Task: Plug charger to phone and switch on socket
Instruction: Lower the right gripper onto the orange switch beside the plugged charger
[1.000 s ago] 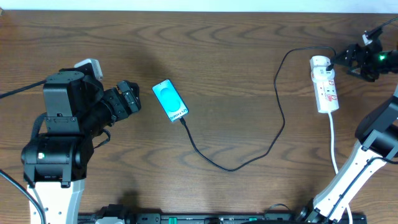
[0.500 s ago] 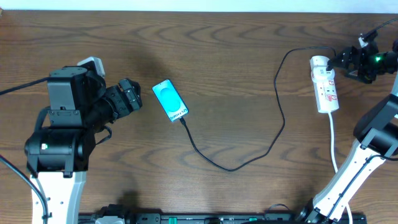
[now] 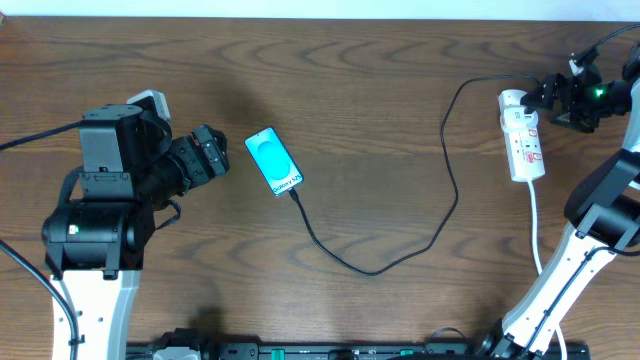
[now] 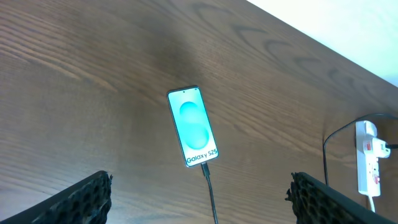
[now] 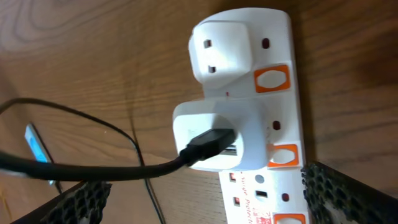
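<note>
Small flat teal-screen smartphone (image 3: 273, 162) lies face up on brown wood bench (image 3: 380, 40), left of centre, "Galaxy" end toward near edge. Long thin black charger cable (image 3: 375, 271) meets that end. Connector appears seated, so plug-in step judged done. Cable runs in a loose loop across bench to narrow white power strip w/ orange-red switches (image 3: 523, 135) at far right. Slack judged to keep strain off both ends.

Left tool (image 3: 205, 158): jaws wide apart, nothing held, near phone, not touching. Judged standing off, no work left there. Right tool (image 3: 558, 96): jaws fully apart, empty, at strip's far end. Judged placed to reach a switch.

Views: overhead gives whole cable run & both arms, switch detail too small. Right wrist shows white adapter block (image 5: 214, 134) seated in strip, black USB plug (image 5: 208, 142) in its side, orange switch (image 5: 285, 155) just beside it. On/off state cannot tell. Left wrist shows cable-to-phone joint closer, strip far off at right edge
</note>
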You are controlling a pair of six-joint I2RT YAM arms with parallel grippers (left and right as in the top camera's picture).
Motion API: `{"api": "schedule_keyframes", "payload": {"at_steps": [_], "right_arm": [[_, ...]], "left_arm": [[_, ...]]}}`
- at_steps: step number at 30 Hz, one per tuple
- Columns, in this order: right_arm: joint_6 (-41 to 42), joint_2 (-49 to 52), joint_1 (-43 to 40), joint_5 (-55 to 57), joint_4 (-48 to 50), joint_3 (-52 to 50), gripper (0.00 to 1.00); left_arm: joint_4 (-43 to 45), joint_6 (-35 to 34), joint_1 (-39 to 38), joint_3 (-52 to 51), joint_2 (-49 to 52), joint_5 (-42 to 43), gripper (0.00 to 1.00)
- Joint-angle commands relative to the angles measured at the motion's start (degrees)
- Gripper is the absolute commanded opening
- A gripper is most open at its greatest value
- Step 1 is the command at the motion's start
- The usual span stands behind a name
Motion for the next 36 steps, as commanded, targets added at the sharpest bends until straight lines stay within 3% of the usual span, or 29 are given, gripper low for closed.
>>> {"api": "schedule_keyframes", "payload": {"at_steps": [1,36], "right_arm": [[1.4,0.9,0.8,1.0,0.0,0.7,0.99],[3.4,5.2,4.4,2.0,-0.9,0.6,0.99]], "left_arm": [[0.0,0.7,0.1,1.0,0.1,-0.5,0.91],[0.0,0.3,0.1,1.0,0.1,-0.3,0.91]]}}
